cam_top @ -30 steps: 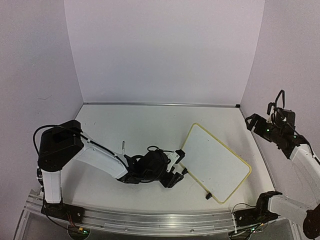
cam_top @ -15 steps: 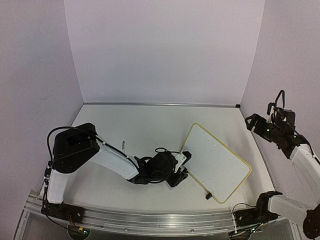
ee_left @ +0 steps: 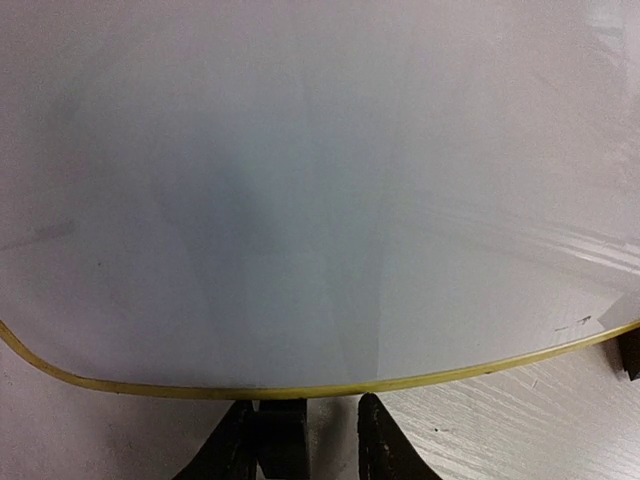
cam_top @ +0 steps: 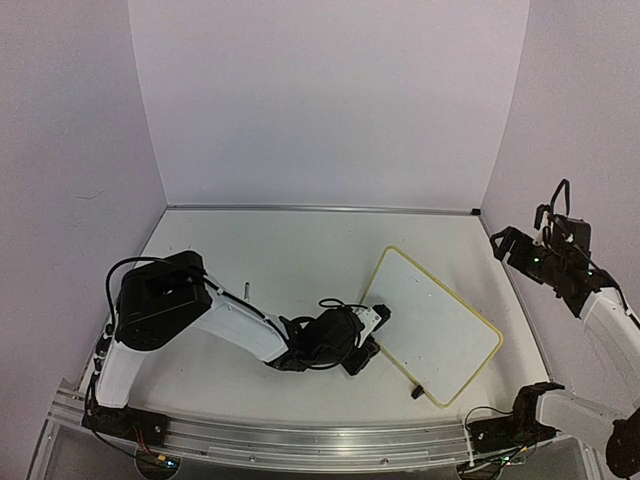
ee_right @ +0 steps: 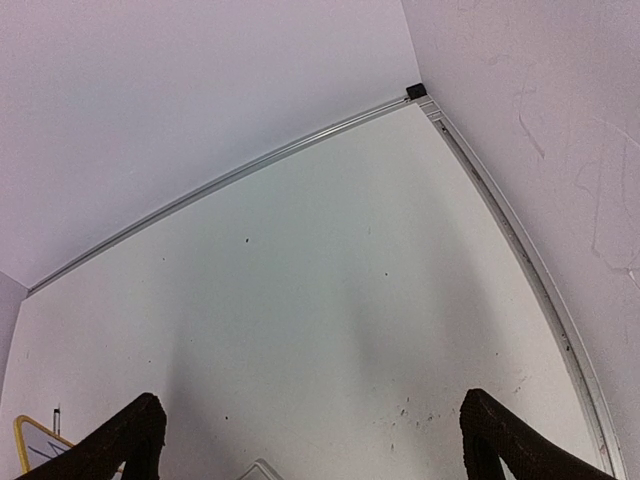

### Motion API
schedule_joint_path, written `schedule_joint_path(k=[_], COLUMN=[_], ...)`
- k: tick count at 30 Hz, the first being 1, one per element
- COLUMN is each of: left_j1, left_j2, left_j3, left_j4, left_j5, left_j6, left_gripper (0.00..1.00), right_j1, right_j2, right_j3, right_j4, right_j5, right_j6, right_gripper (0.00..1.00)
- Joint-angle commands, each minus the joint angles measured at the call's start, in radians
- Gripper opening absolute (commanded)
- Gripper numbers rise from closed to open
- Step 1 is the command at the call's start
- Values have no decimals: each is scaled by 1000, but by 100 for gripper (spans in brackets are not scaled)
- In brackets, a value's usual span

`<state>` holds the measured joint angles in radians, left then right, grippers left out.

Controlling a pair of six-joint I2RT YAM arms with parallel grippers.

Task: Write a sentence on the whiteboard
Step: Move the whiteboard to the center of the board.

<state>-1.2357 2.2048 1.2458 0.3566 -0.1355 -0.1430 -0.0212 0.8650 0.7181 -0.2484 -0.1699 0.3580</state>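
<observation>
Left gripper [ee_left: 306, 410] noses whiteboard [ee_left: 320, 200] at its yellow-framed near-left long edge; pinching or not, I cannot tell. It lies flat, blank, long axis far-left to near-right. My right gripper [ee_right: 312, 398] spread wide, well apart.

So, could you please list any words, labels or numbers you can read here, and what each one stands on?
None can be read.
The whiteboard looks blank from above.
In the left wrist view there is only a tiny dark mark near the board's edge, too small to read.
</observation>
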Motion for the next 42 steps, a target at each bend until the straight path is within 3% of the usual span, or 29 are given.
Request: schedule_joint_path(k=[1, 11, 21, 28, 36, 42], left_j1=[-5, -5, 1, 48, 95, 102], left_j2=[24, -10, -108, -153, -175, -183], left_j3=[50, -7, -60, -53, -50, -47], left_j4=[-8, -9, -159, -320, -491, -521], left_j5=[-61, -251, -537, -637, -678, -655], left_j6=[15, -54, -258, -479, -745, -795], left_gripper=[29, 1, 0, 0, 0, 0], right_j1=[-1, 0, -1, -1, 0, -1], right_j2=[-5, -14, -19, -19, -17, -14], right_j3=[37, 41, 55, 55, 53, 52], right_j4=[9, 4, -18, -20, -23, -26], right_j5=[2, -18, -22, -26, -28, -27], right_j6=[4, -15, -24, -16, -10, -9], right_gripper=[98, 98, 98, 98, 98, 98])
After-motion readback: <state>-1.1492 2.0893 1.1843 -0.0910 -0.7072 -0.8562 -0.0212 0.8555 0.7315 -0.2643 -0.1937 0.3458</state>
